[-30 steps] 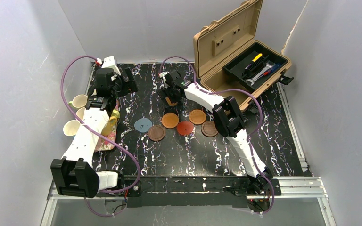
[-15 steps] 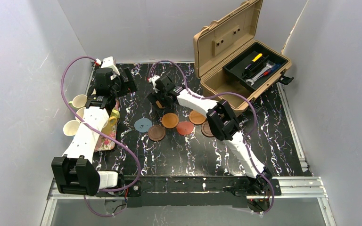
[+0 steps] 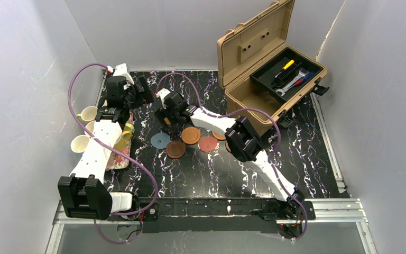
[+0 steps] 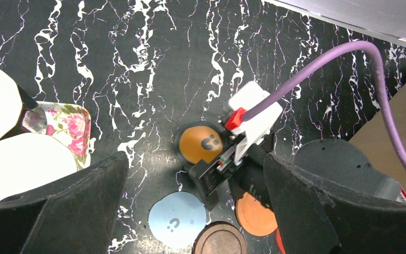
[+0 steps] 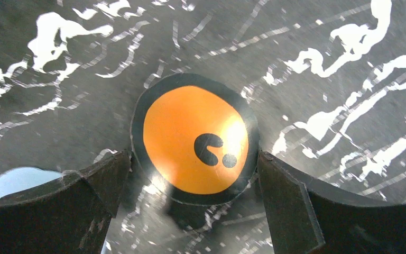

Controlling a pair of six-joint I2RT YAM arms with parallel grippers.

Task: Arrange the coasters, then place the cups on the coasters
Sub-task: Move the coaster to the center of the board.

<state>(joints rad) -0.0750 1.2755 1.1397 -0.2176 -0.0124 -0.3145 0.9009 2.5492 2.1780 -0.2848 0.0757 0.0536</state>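
One orange coaster (image 5: 195, 138) with dark mark | flat on counter (image 3: 201, 169), just beyond grey-blue coaster (image 4: 177, 226), rims apart | right claw (image 5: 193, 174) moving it along between wide-set fingers | left claw (image 4: 194, 164) released, hovering above

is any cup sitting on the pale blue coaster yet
No, the pale blue coaster lies bare in the left wrist view, with only its own small dark mark on top.

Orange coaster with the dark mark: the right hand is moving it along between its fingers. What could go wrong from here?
1. The orange coaster lies flat and thin on the table, so the open right hand may slide over its edge instead of gripping it.
2. The grey-blue coaster lies close beside one finger and could be pushed.
3. The left hand hangs just above, so the arms might touch.
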